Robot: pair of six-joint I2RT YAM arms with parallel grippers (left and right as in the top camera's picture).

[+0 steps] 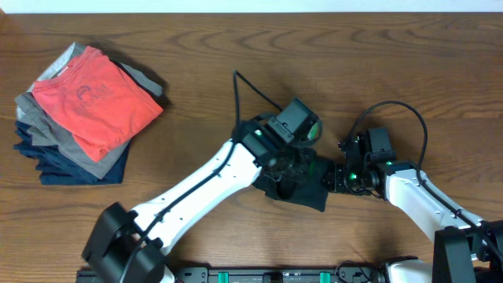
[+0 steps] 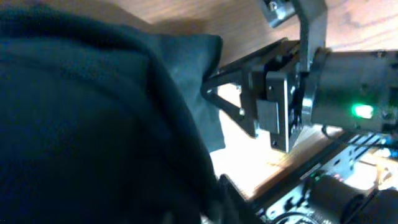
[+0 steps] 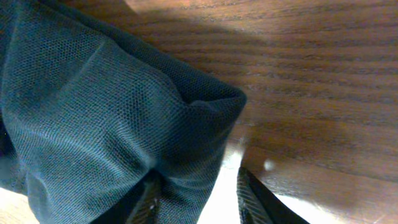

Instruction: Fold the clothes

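The clothes (image 1: 305, 191) are a black garment bunched into a small heap on the wooden table, right of centre, between both arms. My left gripper (image 1: 289, 167) reaches high over the heap from the left. In the left wrist view black cloth (image 2: 93, 112) covers its jaws, so their state stays hidden. My right gripper (image 1: 330, 179) meets the heap's right edge, and the left wrist view shows it (image 2: 210, 93) at the cloth edge. In the right wrist view a fold of the mesh fabric (image 3: 93, 93) lies against one finger (image 3: 149, 198), a bright gap separates it from the other finger (image 3: 250, 198), and the right gripper (image 3: 198, 182) stands open.
A stack of folded grey and navy garments with a red-orange shirt (image 1: 93, 101) on top sits at the far left. A black rail (image 1: 275, 276) runs along the table's front edge. Bare wood (image 1: 424, 63) lies behind and to the right of the arms.
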